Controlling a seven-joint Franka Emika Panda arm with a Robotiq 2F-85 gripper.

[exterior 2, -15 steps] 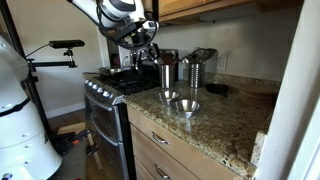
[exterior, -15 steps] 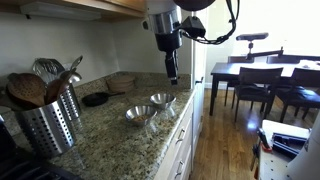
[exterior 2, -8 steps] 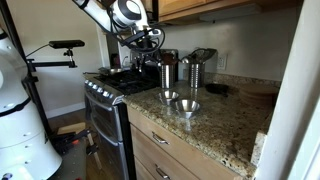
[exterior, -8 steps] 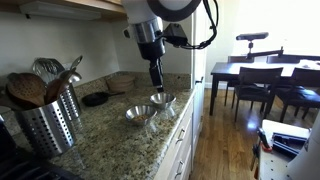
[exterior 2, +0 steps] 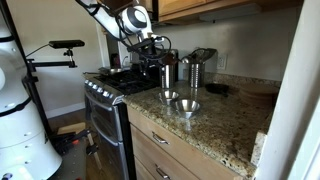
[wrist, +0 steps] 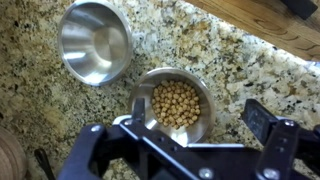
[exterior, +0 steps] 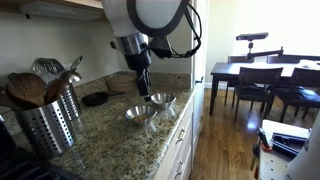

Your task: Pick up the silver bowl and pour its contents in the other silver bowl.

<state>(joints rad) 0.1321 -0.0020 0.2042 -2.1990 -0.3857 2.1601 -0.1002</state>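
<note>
**Tool** (wrist: 197, 110): jaws spread wide, nothing held. In the wrist view its fingers stand to either side of the silver bowl, above it and not touching.

**Silver bowl** (wrist: 176, 103): lower centre of the wrist view, on the worktop (wrist: 245, 55), filled with small tan round pieces.

**Other silver bowl** (wrist: 93, 42): upper left of that view, empty, near the first but apart from it.

**Step, as judged:** approach before the grasp, with nothing lifted yet. The next move calls for lowering onto the rim, closing, lifting level, then tilting over the empty bowl.

**Views:**
- The wrist view shows which bowl is full.
- An exterior view shows the tool (exterior: 143, 90) hanging clear of the worktop.
- It also shows a utensil holder (exterior: 45, 125) at lower left and a black dish (exterior: 95, 99) at centre left.
</note>
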